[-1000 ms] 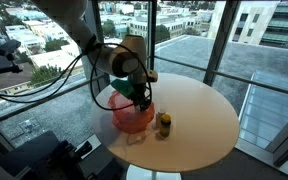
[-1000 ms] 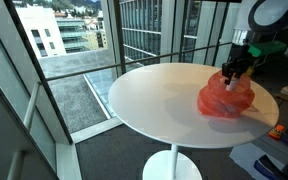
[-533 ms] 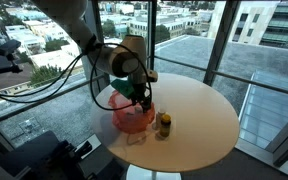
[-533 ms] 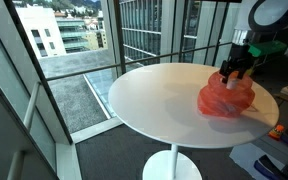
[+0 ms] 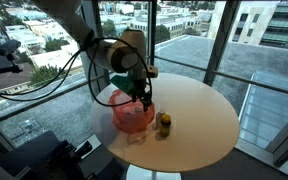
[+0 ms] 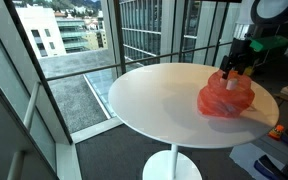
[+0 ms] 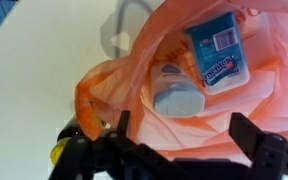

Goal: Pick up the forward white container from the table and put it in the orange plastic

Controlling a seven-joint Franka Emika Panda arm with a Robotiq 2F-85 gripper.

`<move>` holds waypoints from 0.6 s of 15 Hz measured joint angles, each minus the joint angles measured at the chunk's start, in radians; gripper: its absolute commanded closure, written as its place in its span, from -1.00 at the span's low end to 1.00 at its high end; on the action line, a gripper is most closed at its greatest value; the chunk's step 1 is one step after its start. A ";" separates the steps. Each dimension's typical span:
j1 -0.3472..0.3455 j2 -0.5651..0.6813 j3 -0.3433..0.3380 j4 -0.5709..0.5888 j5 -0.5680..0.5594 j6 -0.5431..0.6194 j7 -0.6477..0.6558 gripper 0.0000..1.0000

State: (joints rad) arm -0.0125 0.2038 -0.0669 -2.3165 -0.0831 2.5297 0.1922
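Observation:
The orange plastic bag (image 5: 130, 113) lies on the round white table (image 5: 199, 115) and also shows in the other exterior view (image 6: 226, 97). In the wrist view its mouth (image 7: 134, 70) gapes. A white container (image 7: 176, 90) lies inside on its side, just beyond my fingers. A second white container with a blue label (image 7: 219, 55) lies beside it in the bag. My gripper (image 7: 184, 135) hangs right over the bag, open, with nothing between the jaws. Both exterior views show it above the bag (image 5: 144, 97) (image 6: 235, 67).
A small amber bottle (image 5: 164, 124) stands on the table next to the bag; it shows at the left edge of the wrist view (image 7: 69, 142). A pale object (image 5: 136, 138) sits near the table's middle by the bag. Glass walls surround the table.
The jaws have gone from partly open to fully open, letting the white container go into the bag. The gripper has lifted slightly above the bag.

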 measured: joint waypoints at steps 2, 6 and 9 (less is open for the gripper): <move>0.000 -0.025 0.002 0.000 0.000 -0.033 -0.003 -1.00; 0.000 -0.089 0.009 0.000 0.000 -0.125 -0.009 -1.00; 0.000 -0.138 0.014 0.000 0.000 -0.207 -0.009 -1.00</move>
State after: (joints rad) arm -0.0124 0.0663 -0.0534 -2.3166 -0.0831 2.3226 0.1827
